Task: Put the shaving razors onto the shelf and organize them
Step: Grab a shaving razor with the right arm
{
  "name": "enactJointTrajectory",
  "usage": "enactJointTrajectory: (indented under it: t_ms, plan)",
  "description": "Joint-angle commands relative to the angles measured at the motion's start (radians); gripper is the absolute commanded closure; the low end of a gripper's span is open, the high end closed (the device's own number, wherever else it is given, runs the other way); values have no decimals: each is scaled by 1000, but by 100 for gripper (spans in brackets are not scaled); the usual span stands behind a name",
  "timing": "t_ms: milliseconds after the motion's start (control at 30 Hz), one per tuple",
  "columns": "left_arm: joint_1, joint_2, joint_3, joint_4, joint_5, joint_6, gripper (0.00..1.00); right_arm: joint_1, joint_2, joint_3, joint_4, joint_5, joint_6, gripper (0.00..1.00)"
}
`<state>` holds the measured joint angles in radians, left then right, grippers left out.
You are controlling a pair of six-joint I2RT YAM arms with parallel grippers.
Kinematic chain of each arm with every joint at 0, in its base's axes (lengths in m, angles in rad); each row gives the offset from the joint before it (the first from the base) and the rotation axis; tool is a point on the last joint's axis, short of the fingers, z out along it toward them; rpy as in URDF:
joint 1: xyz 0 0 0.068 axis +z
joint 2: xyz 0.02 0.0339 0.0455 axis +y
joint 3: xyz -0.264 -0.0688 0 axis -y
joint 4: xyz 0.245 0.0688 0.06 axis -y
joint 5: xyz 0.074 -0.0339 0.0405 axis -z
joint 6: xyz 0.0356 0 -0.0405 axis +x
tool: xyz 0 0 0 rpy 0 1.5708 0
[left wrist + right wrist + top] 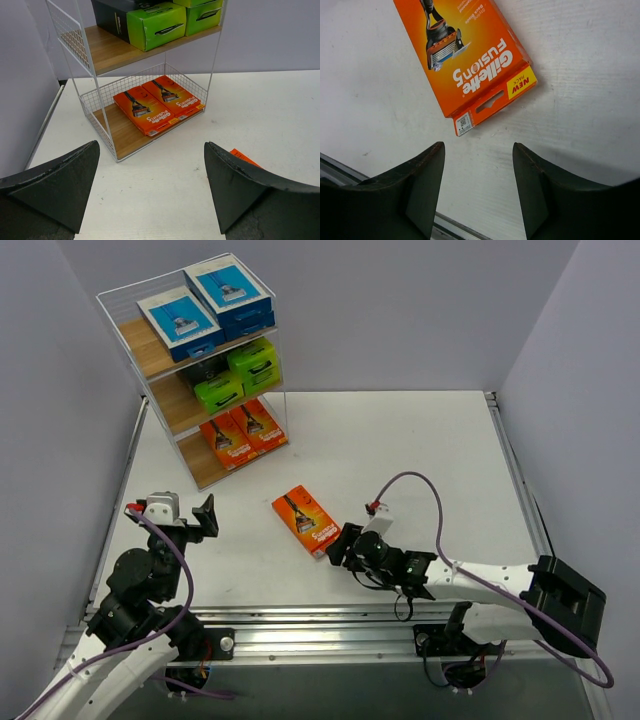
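Orange razor pack flat near shelf; more packs shelved

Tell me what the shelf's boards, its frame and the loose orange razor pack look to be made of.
Shelf boards: likely wood or wood laminate, matte; light brown grain shows.
Frame: thin metal wire, seemingly white-coated; fine grid mesh.
Orange pack: printed cardboard, slight sheen; folded edges, punched hang slot.

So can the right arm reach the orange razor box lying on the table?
Probably yes: the right tool hangs open just short of the orange pack, with only bare table between them.
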<state>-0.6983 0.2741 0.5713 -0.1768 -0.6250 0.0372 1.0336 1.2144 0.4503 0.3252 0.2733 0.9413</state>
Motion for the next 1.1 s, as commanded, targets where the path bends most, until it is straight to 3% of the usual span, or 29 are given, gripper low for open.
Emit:
enactJointTrajectory:
  t_ms: [0, 200, 333, 800, 1067]
  plan:
    - [3, -9, 45, 5, 13, -8, 6, -7, -81, -80, 150, 63, 214, 48]
    - [2, -12, 47, 5, 21, -13, 6, -23, -122, -122, 158, 93, 281, 48]
    - [-3, -7, 50, -1, 36, -14, 6, -23, -113, -195, 264, 81, 333, 46]
    - [-7, -12, 48, -1, 25, -14, 6, -96, 147, -205, 526, -8, 370, 44]
    - [-9, -13, 48, 0, 34, -16, 6, -107, 269, -154, 592, -32, 369, 44]
